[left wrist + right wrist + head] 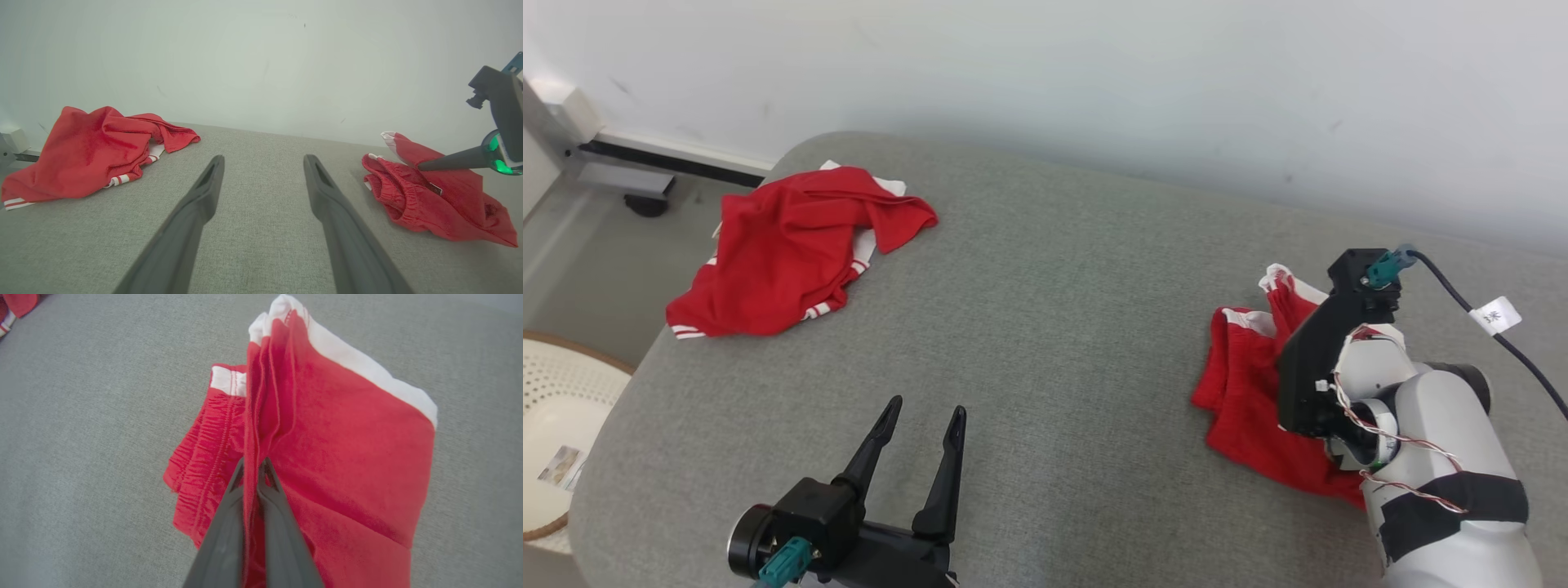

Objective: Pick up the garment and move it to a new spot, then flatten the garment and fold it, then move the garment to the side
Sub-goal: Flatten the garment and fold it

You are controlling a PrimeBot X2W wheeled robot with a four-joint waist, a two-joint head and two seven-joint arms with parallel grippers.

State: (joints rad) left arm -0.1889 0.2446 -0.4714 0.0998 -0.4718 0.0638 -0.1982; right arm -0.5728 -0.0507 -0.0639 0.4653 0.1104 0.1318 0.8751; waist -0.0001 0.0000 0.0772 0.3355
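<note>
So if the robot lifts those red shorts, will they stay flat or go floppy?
Probably floppy: the red shorts bunch into folds where the right tool pinches them. They look thin, so likely light. The unpinched side would probably hang down.

No legible txt; white tag (1496, 315) on cable (1454, 287) bears a mark, too small to read

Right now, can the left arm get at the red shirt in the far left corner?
Probably yes: the left gripper is open, and only bare grey cushion lies between it and the red shirt, though it may need a long stretch.
</note>
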